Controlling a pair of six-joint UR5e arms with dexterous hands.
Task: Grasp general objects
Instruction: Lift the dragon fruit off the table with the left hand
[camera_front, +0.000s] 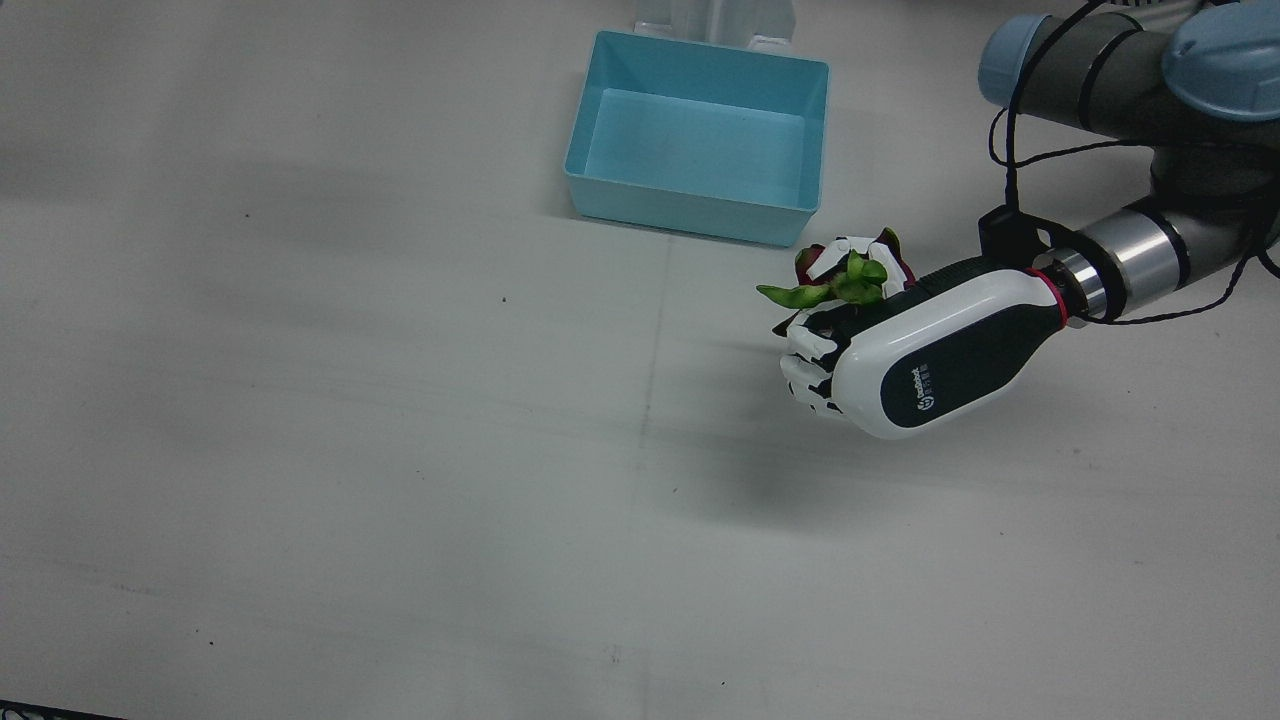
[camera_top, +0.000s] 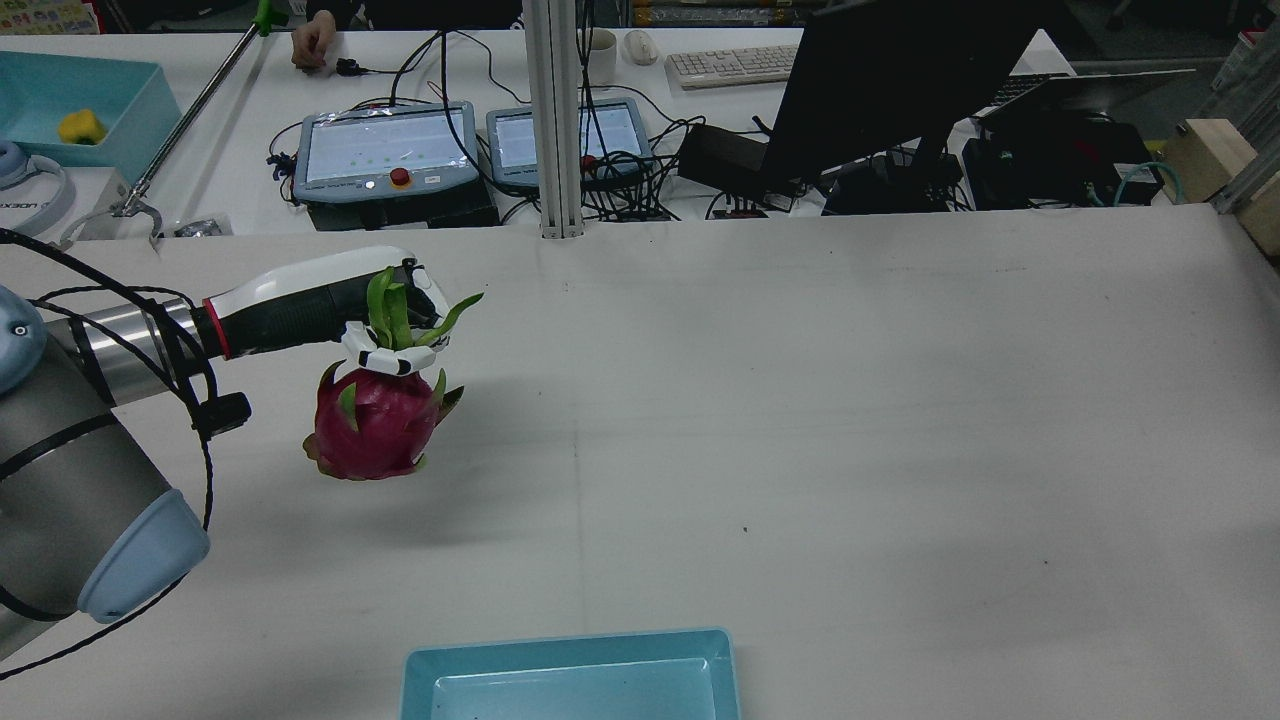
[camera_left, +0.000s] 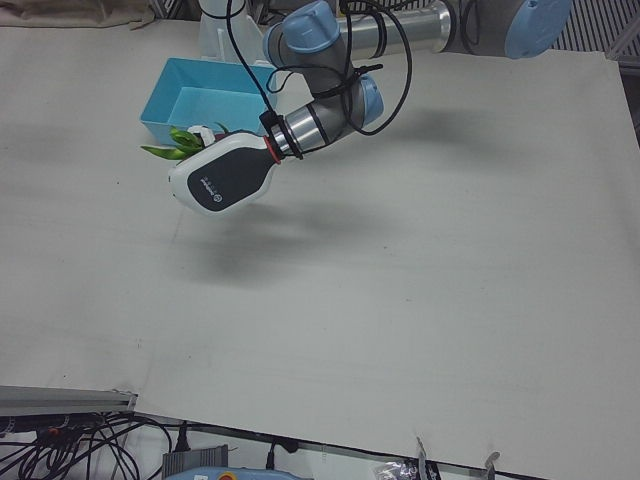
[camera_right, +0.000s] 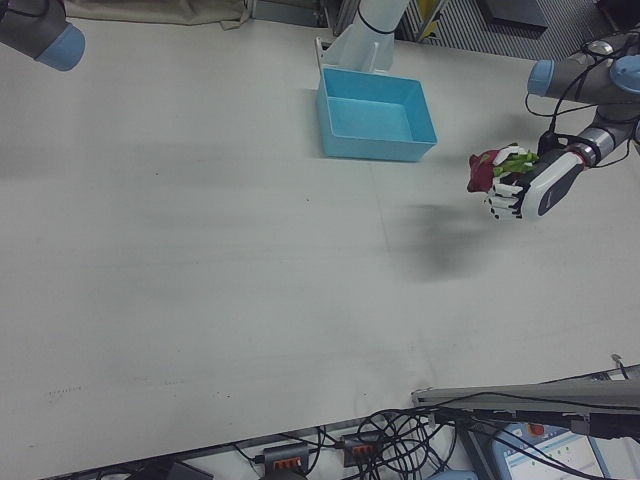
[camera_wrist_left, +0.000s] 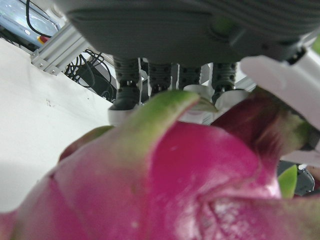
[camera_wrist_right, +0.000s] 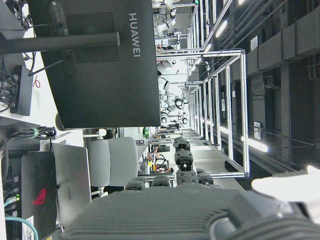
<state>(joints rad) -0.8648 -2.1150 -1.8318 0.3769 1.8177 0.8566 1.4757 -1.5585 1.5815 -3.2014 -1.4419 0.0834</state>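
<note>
Fingers (camera_top: 385, 357) of my left hand (camera_top: 320, 300): wrapped round the leafy crown of the dragon fruit (camera_top: 375, 425), holding it from above so the heavy red body hangs below, clear of the bench (camera_top: 800, 400) by the look of its shadow. I judge the crown was the only part narrow enough to close round; the green leaf tips poke out between the fingers. Left hand view: red skin and one green scale fill the picture, close against the palm. Blue bin (camera_front: 700, 150): open-topped, empty, just beside the held fruit on the robot's side of the bench; I take it for the drop-off, so the lift seems done and a short carry across remains. The hold on soft leaves could slip if I swing fast. Right hand (camera_wrist_right: 200, 210): shown only by its own camera, raised and facing the monitor across the room; its fingers are spread open. Beyond the bench: teach pendants (camera_top: 385, 150), cables.
</note>
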